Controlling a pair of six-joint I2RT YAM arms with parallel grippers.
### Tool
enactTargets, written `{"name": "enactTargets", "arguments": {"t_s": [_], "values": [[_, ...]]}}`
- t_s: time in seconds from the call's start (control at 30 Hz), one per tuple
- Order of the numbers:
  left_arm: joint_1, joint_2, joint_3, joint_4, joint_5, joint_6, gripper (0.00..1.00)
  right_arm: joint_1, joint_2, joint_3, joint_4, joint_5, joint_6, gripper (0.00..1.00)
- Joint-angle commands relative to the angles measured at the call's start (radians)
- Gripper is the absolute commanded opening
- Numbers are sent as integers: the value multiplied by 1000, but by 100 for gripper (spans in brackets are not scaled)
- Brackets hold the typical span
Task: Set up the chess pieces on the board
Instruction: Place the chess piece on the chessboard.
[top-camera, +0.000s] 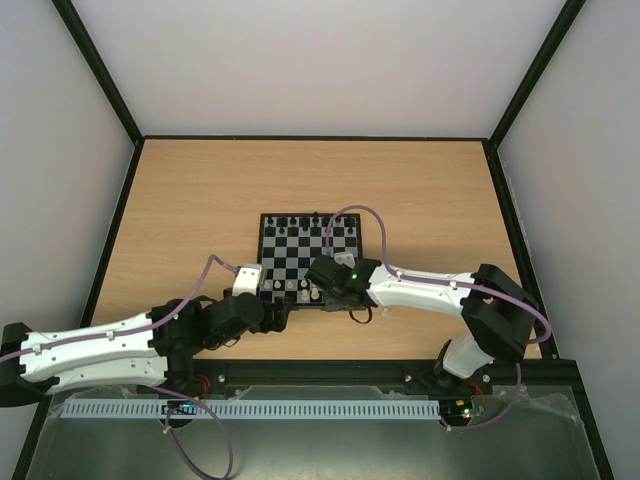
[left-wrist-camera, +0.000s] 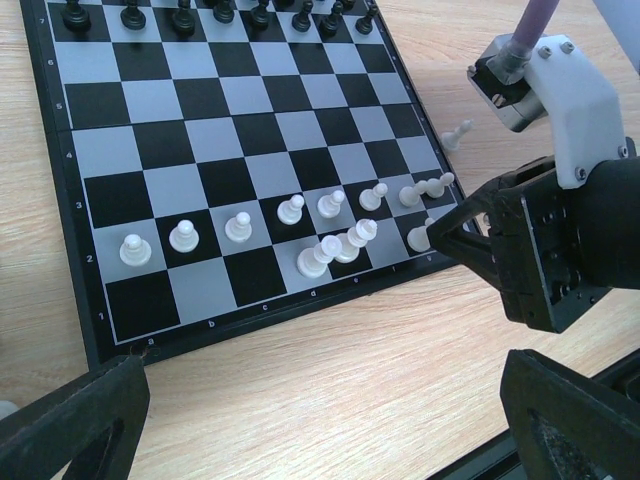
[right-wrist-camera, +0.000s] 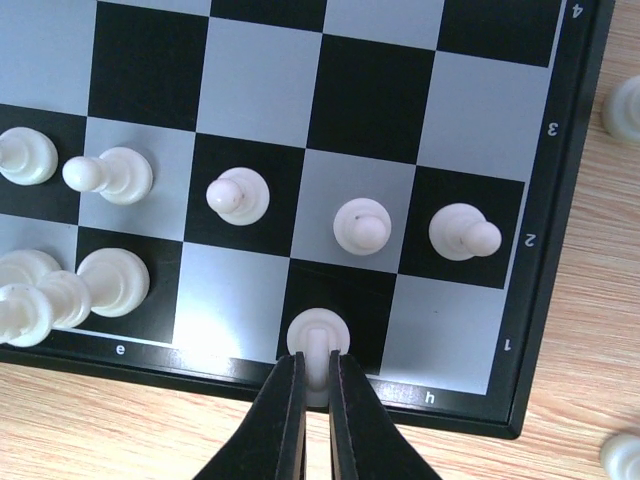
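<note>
Right gripper: jaws closed on one white piece, which stands on a dark square in the nearest row of the board, next to the corner square. A row of white pawns stands just beyond the fingertips. Left gripper: jaws spread wide, holding nothing, over the table, with the board's near edge just ahead and black pieces on the far row.

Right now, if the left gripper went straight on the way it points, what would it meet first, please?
Likely the board's near rim, then the cluster of white pieces just behind it; how high the open left gripper hangs is unclear.
</note>
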Motion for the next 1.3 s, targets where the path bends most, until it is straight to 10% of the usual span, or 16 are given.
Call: {"name": "enactTargets", "arguments": {"t_s": [0.0,0.87,1.27], "values": [[5,-24,-7,-19,-18,-7,99,3,29,20,-25,12,-2,4],[5,-35,-4,-29,-24,-2,99,1,-8,23,-47,33,-1,28],[5,-10,14,-47,-40,-15,99,2,-186,-14,-23,14,-26,71]]}}
